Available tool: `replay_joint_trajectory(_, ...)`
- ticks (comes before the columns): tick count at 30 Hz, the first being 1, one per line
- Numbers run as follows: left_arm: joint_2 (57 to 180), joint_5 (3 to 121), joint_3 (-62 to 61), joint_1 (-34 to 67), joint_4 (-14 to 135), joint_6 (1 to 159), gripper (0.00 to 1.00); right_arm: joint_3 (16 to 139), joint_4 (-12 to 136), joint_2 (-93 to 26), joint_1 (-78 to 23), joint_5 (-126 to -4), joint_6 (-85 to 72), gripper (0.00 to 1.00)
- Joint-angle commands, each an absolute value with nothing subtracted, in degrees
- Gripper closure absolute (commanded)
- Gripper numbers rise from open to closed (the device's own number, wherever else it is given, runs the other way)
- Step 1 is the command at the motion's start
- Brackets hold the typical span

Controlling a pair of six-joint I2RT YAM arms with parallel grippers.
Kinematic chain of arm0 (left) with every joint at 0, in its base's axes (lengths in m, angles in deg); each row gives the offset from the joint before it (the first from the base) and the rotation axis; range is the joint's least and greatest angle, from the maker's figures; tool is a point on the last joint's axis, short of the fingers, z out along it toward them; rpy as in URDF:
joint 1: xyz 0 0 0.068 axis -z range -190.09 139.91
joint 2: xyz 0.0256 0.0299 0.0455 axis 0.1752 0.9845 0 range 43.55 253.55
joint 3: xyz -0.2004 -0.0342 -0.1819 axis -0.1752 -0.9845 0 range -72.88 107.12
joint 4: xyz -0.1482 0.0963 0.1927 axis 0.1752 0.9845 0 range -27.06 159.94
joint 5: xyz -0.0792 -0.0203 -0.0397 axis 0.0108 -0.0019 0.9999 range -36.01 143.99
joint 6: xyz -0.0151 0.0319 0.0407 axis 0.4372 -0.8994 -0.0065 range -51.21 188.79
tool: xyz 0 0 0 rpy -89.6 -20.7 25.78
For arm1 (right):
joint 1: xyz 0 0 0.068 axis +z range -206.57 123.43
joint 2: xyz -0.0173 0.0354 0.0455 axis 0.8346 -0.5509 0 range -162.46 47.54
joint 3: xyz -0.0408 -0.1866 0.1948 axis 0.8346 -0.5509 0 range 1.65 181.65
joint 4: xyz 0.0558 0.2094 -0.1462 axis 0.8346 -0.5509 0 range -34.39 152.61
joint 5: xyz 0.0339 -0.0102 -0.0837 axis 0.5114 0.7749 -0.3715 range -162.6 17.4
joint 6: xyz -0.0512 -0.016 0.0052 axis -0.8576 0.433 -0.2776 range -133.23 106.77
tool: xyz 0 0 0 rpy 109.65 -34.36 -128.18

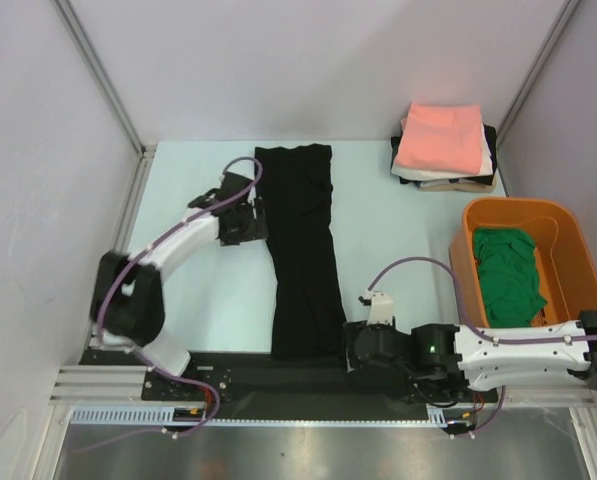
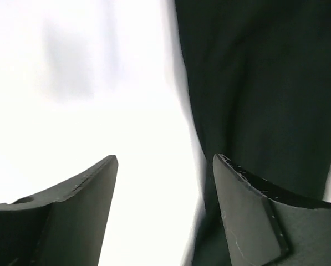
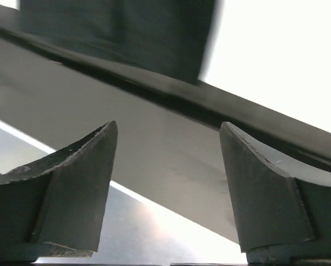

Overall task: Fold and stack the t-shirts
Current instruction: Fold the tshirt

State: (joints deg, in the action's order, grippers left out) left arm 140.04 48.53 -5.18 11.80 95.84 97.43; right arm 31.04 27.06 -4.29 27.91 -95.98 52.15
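The black t-shirt (image 1: pixel 303 250) is lying on the pale counter (image 1: pixel 198 300) as one long narrow folded strip, running from the far middle down to the near edge. The left arm (image 1: pixel 178 240) is reaching across to the strip's left edge near its far end, and its jaws are standing wide apart with nothing between them. In the left wrist view the fingers (image 2: pixel 71 216) are framing bare counter (image 2: pixel 98 111), with the black t-shirt (image 2: pixel 259 83) just beside and behind the right-hand finger. The right arm (image 1: pixel 498 350) is lying low along the near edge, its tip just beside the strip's near right corner. Its jaws are also gaping wide and holding nothing. In the right wrist view the fingers (image 3: pixel 71 194) are hanging over the counter's dark front rail (image 3: pixel 154 144), with the black t-shirt (image 3: pixel 126 27) beyond it. At the far right a salmon-pink t-shirt (image 1: pixel 438 138) is sitting folded on top of a stack (image 1: pixel 458 184) of other folded cloth. Near that, a green t-shirt (image 1: pixel 506 275) is lying crumpled inside the orange tub (image 1: pixel 568 225)
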Motion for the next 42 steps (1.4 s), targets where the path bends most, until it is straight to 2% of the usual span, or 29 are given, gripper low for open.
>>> replay_joint_trajectory(1, 126.54, 45.64, -5.29, 11.8, 101.59, 97.18, 0.23, 37.24, 28.92, -7.2, 27.02, -101.34, 48.06, 0.23)
replay_joint_trajectory(7, 110.63, 43.61, -9.77, 11.88, 109.77, 93.4, 0.22, 36.99, 44.55, -16.69, 19.02, -92.74, 41.45, 0.37)
replay_joint_trajectory(17, 85.49, 40.97, -21.02, 11.8, 107.51, 89.36, 0.13, 39.36, 57.25, -32.07, 15.32, -84.56, 38.45, 0.46)
replay_joint_trajectory(18, 84.26, 40.98, -22.42, 11.88, 105.59, 89.18, 0.09, 39.45, 57.6, -32.79, 15.41, -84.29, 38.71, 0.47)
replay_joint_trajectory(30, 82.4, 40.36, -22.7, 11.8, 105.48, 89.53, 0.07, 42.61, 57.34, -36.92, 16.29, -84.29, 38.98, 0.58)
replay_joint_trajectory(33, 81.96, 40.28, -22.87, 11.8, 105.39, 89.62, 0.07, 42.96, 57.34, -37.62, 16.55, -84.29, 38.98, 0.7)
replay_joint_trajectory(34, 81.87, 40.27, -22.87, 11.71, 105.48, 89.62, 0.07, 43.14, 57.51, -37.97, 16.64, -84.29, 38.98, 0.81)
replay_joint_trajectory(37, 81.87, 40.1, -22.87, 11.8, 105.48, 89.62, 0.07, 46.72, 55.59, -39.03, 17.6, -85.43, 37.58, 1.0)
replay_joint_trajectory(42, 81.26, 39.13, -22.96, 11.8, 105.83, 90.06, 0.07, 62.36, 46.02, -46.4, 22.17, -91.32, 27.93, 1.0)
